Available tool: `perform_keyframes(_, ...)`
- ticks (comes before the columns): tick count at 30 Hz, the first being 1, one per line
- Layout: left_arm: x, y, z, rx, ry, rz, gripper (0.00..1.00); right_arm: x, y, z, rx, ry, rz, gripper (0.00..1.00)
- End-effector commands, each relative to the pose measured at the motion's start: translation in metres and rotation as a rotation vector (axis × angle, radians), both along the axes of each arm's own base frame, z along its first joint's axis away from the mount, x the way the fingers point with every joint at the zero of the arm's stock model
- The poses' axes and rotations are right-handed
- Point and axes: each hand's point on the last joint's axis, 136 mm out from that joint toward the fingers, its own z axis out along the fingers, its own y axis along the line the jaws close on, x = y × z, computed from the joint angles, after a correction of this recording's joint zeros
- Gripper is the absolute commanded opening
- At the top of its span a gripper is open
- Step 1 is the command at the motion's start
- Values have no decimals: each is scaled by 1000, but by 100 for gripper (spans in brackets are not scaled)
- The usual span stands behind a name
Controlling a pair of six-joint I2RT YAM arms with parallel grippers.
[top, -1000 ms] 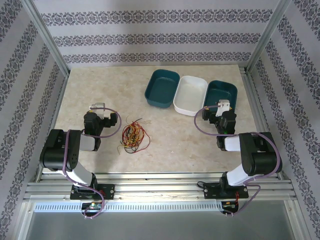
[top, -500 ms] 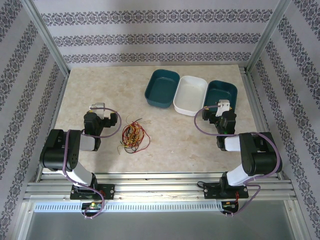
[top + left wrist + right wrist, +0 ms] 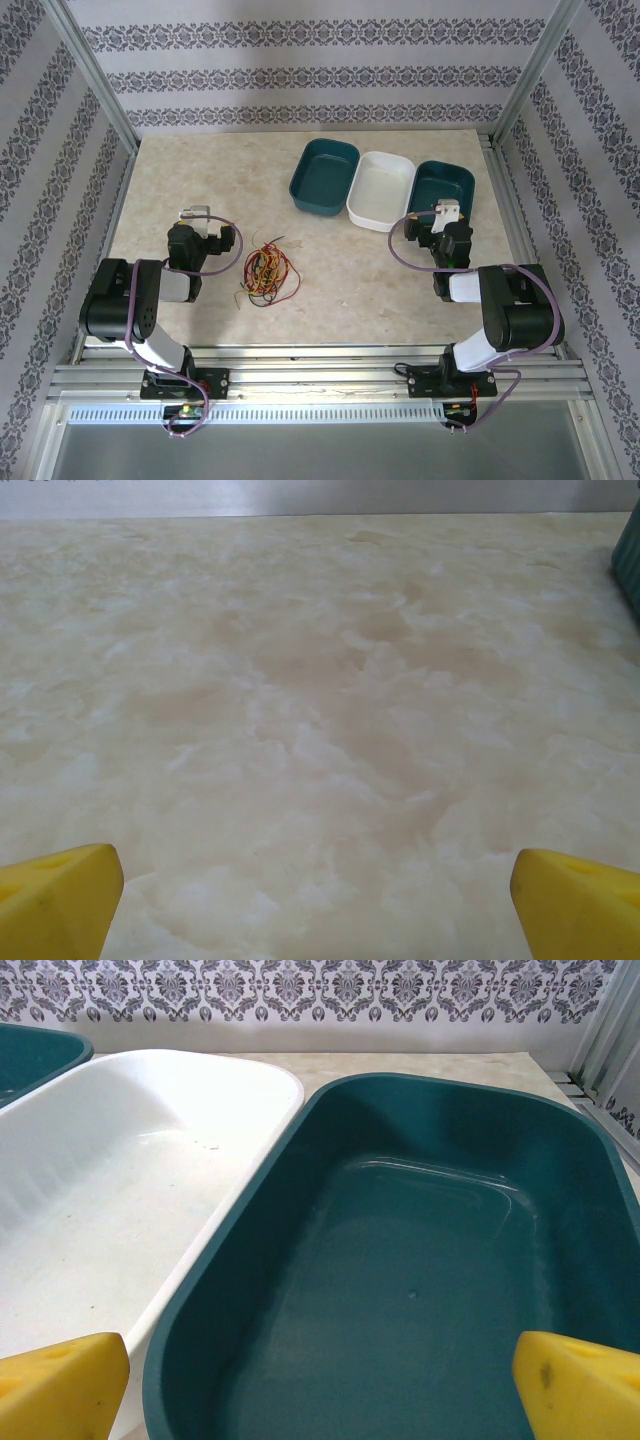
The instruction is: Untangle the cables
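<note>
**Both Claws Wide Open, Cables Lying Free on the Table**

The left gripper [image 3: 196, 214] stands with its jaws spread wide and holds nothing. In the left wrist view its yellow fingertips [image 3: 58, 900] frame bare marbled table [image 3: 320, 700].

The cables [image 3: 266, 272], a bunched tangle of yellow, red and black wires, lie on the table near this claw, to its right and back toward the arm bases. They do not touch it.

The right gripper [image 3: 447, 212] is also spread wide and holds nothing. The cables lie well apart from it, to its left. A teal tray [image 3: 420, 1260] sits directly ahead of this claw. A white tray [image 3: 120, 1160] sits just left of the teal tray, rims touching. A second teal tray [image 3: 324, 176] lies beyond the white one.
</note>
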Motion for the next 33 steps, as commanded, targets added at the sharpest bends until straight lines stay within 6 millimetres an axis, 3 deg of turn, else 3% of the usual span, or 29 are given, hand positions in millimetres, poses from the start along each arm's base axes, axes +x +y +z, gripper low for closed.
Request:
perform_keyframes(1,3,-2,6,1,-12,-16,99,3,0,3,6,-10,-1,98)
perform_keyframes(11,3,3,8,1,-10,10,99,-2,-13,15,10,-30,-84,98)
perform_keyframes(19,-12,20,41,5,-59,119,99,-24,-32,38,11,-68,-201,98)
perform_keyframes(24,-22,26,74,-61,-83,175,99,-31,-39,72,62,-19,-267,98)
perform_keyframes(28,-24,8,90,-168,-78,103,99,-39,-30,95,65,24,-273,98)
perform_keyframes(31,-25,4,85,-297,1,142,99,-44,-10,115,55,21,-233,98)
perform_keyframes(33,-26,-10,80,-374,54,105,99,-48,8,125,38,40,-202,98)
